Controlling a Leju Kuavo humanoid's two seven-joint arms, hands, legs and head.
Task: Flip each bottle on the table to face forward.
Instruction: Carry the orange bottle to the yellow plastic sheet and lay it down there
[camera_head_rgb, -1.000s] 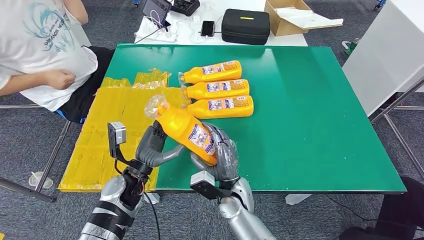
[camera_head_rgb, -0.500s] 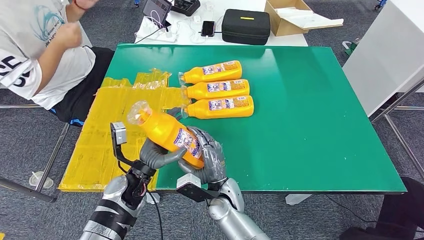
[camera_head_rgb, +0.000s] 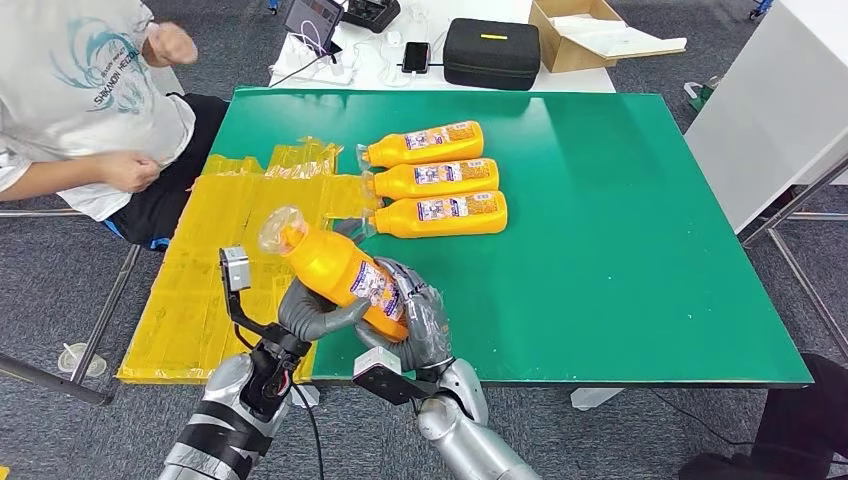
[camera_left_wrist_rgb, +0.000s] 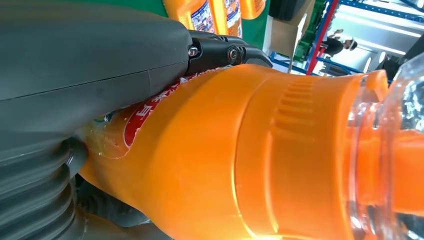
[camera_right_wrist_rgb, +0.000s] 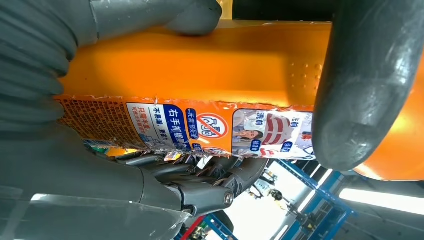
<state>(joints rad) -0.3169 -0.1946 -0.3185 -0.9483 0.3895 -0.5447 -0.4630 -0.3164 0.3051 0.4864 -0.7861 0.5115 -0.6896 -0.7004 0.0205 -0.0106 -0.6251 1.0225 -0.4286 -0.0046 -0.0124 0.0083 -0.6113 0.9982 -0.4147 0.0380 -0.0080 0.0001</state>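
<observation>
An orange bottle (camera_head_rgb: 340, 273) with a clear cap is lifted above the table's near left corner, tilted, cap toward the upper left. My left hand (camera_head_rgb: 312, 308) grips its middle from below and my right hand (camera_head_rgb: 420, 322) holds its base end. Up close, the bottle's orange shoulder (camera_left_wrist_rgb: 260, 150) and its printed label (camera_right_wrist_rgb: 200, 127) sit inside my fingers. Three more orange bottles (camera_head_rgb: 423, 143) (camera_head_rgb: 434, 178) (camera_head_rgb: 440, 213) lie side by side on the green table (camera_head_rgb: 620, 220), labels up, caps to the left.
Yellow plastic bags (camera_head_rgb: 215, 260) cover the table's left edge. A person in a white shirt (camera_head_rgb: 70, 90) sits at the far left. A black case (camera_head_rgb: 491, 52), a cardboard box (camera_head_rgb: 580, 35) and electronics lie on the white table behind.
Both hands carried the bottle slightly left over the last second, then held almost still. The person's arms have moved.
</observation>
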